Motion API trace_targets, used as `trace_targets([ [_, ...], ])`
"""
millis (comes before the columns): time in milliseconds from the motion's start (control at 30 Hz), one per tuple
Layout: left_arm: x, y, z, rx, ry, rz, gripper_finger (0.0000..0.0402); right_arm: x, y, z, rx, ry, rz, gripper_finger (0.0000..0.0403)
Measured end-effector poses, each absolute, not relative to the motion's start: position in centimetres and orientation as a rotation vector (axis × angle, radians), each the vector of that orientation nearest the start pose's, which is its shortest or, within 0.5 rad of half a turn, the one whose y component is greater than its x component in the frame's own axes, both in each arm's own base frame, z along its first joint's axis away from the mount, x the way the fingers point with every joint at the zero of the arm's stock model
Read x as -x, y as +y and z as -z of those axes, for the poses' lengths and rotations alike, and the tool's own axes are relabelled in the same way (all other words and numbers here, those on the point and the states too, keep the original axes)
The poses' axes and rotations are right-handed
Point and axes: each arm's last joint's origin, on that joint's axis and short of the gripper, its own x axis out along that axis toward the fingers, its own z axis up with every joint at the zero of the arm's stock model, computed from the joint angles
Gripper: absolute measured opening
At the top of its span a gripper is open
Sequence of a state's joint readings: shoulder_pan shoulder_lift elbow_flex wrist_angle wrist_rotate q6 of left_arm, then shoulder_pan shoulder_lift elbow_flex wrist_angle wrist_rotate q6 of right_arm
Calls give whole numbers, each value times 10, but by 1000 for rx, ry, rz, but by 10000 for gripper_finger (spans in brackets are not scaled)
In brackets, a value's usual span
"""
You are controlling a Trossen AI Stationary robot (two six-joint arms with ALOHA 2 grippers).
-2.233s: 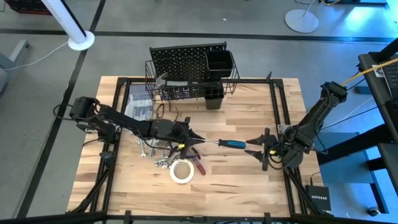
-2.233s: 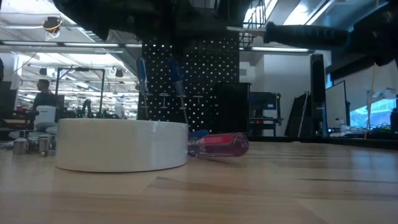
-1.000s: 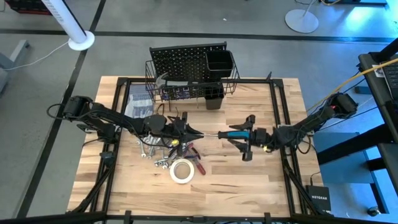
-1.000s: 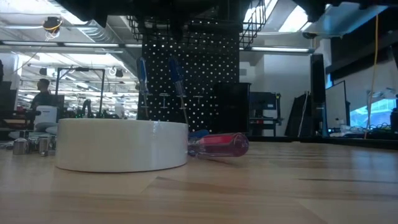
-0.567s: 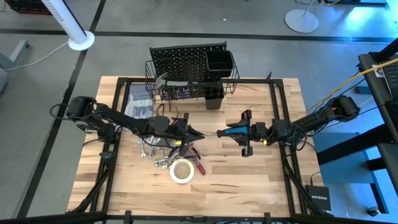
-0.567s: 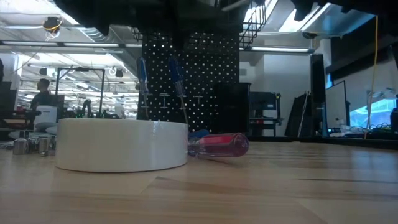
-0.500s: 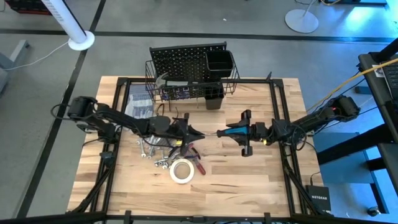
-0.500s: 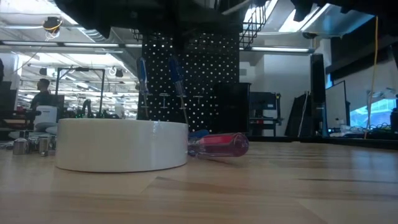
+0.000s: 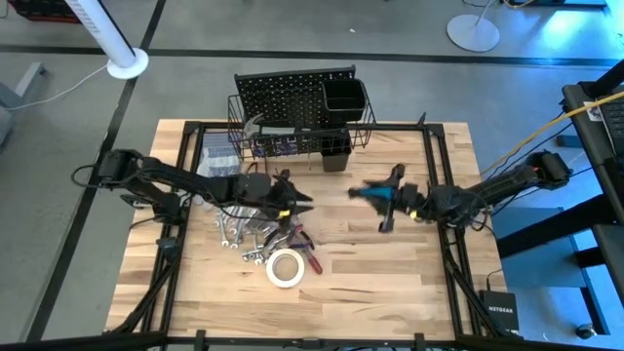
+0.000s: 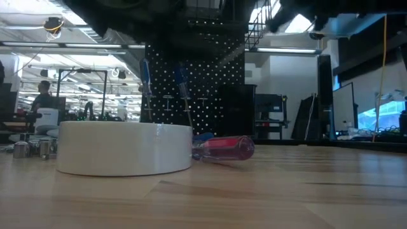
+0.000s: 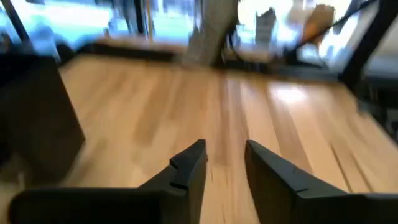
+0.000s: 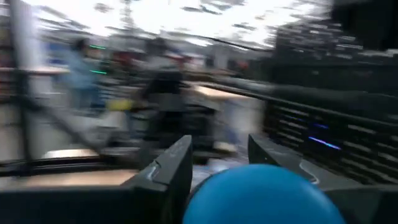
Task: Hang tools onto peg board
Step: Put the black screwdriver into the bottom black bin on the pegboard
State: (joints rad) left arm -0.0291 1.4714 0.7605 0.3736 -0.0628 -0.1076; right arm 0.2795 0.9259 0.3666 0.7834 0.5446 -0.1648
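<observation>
Here the right end effector (image 9: 382,200) hovers over the middle-right of the wooden counter (image 9: 390,263), its fingers (image 12: 171,168) closed around the blue handle of a screwdriver (image 9: 370,193); in the right wrist view the rounded blue handle end (image 12: 258,193) fills the gap between the two dark fingers. The screwdriver shows blurred in the high view, so how its shaft points cannot be told. The left end effector (image 9: 300,203) sits over the counter's middle-left, well above the heap of tools, and is apart from the screwdriver; the left wrist view shows its fingers (image 11: 189,165) standing a narrow way apart with nothing between them, only bare wood ahead. Below it lie the silver wrenches (image 9: 239,234), a red-handled screwdriver (image 9: 307,255) and the white tape roll (image 9: 285,268); in the low view the tape roll (image 10: 124,147) stands in front with the red handle (image 10: 226,148) lying just beside it on the counter. Grey gloves (image 9: 216,166) lie near the counter's far left edge. The peg board (image 9: 292,93) stands upright at the far edge of the counter, with the wire basket (image 9: 292,136) and the black square cup (image 9: 344,96) fixed to it, and a hammer-like tool (image 9: 255,125) rests in the basket. In the low view two blue-handled screwdrivers (image 10: 181,79) hang upright at the board. A person (image 10: 43,95) sits in the room far behind.
</observation>
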Motion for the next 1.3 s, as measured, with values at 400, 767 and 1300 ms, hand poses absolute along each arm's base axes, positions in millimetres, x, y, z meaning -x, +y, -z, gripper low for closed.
trace_targets([
  [400, -284, -6, -217, 77, 574, -66, 127, -157, 17, -293, 97, -124, 592, 149],
  [767, -284, -6, -217, 72, 570, -88, 127, -175, -31, -281, 2, -112, 653, 149],
  [1300, -284, -7, -217, 71, 571, -88, 127, -205, -83, -250, -57, -39, 584, 149],
])
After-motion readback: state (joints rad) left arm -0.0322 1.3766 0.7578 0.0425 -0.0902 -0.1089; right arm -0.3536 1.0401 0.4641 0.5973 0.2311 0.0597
